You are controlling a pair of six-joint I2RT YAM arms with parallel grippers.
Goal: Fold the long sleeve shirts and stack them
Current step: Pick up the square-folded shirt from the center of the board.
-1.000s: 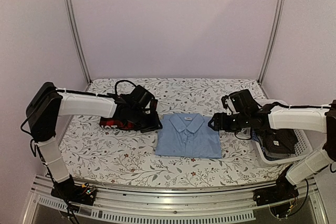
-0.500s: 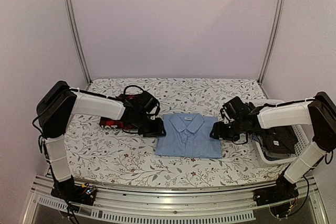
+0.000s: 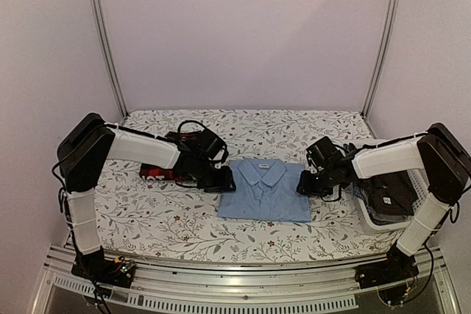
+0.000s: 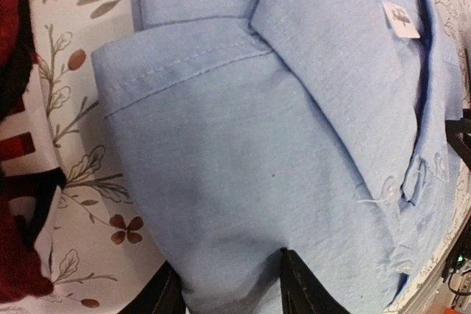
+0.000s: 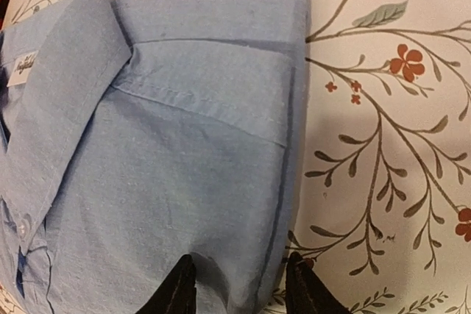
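Observation:
A folded light blue shirt (image 3: 263, 190) lies collar-up on the flowered table. My left gripper (image 3: 221, 180) is at its left edge, open, with one finger on the cloth and one on the table side; the shirt's edge (image 4: 221, 204) lies between the fingers (image 4: 305, 288). My right gripper (image 3: 305, 184) is at the shirt's right edge, open, straddling the folded edge (image 5: 243, 182) in the same way. A red-and-black plaid shirt (image 3: 156, 173) lies left of the blue one, partly hidden behind my left arm; it also shows in the left wrist view (image 4: 15, 255).
A white plastic basket (image 3: 421, 198) stands at the right edge of the table with dark shirts (image 3: 388, 198) in it. The flowered tablecloth (image 3: 176, 222) stretches in front of the blue shirt. Metal frame posts stand at the back corners.
Both grippers have moved down onto the side edges of the blue shirt. The shirt itself has not moved.

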